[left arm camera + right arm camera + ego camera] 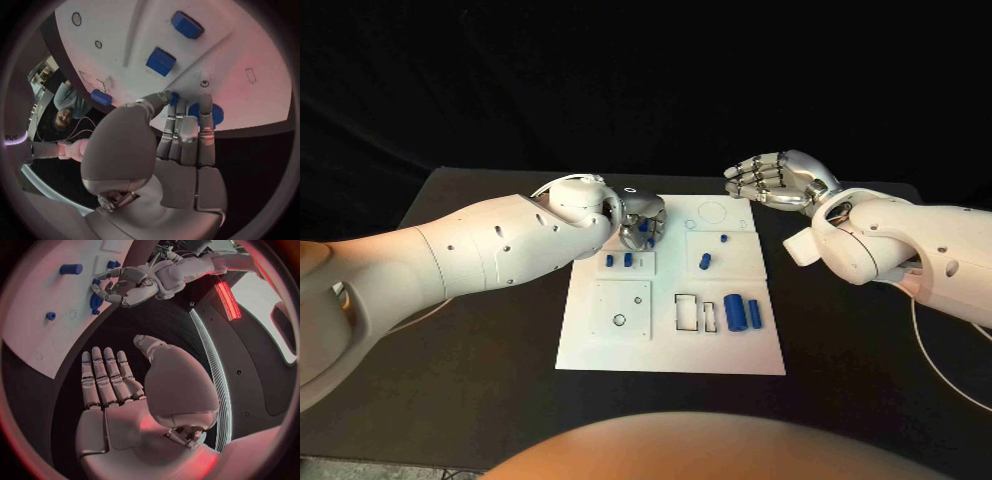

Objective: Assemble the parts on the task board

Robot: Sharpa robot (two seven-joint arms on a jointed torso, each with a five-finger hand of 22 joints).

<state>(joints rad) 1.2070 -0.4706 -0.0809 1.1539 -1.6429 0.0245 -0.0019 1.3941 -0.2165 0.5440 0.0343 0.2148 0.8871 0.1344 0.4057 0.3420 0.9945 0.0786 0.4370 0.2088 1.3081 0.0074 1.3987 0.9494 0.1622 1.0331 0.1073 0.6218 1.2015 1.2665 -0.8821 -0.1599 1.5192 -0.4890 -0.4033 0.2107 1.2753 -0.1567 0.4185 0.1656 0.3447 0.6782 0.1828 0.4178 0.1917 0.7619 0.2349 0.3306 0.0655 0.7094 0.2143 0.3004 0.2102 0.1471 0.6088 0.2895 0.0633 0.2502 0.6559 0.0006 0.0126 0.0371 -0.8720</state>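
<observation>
Left silver hand sits over the white rectangular task board's 10 o'clock corner, thumb and fingers pinching a small blue part. Small blue cylinder parts lie at the board's 3–4 o'clock side. Right hand, fingers apart w/ nothing in them, hovers off the board's 1 o'clock corner above the black surface.

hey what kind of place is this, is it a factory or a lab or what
Most likely a robotics lab or test bench, not a factory line: a black table against a dark backdrop, a white task board with small blue parts, and two robot hands, left and right.
</observation>
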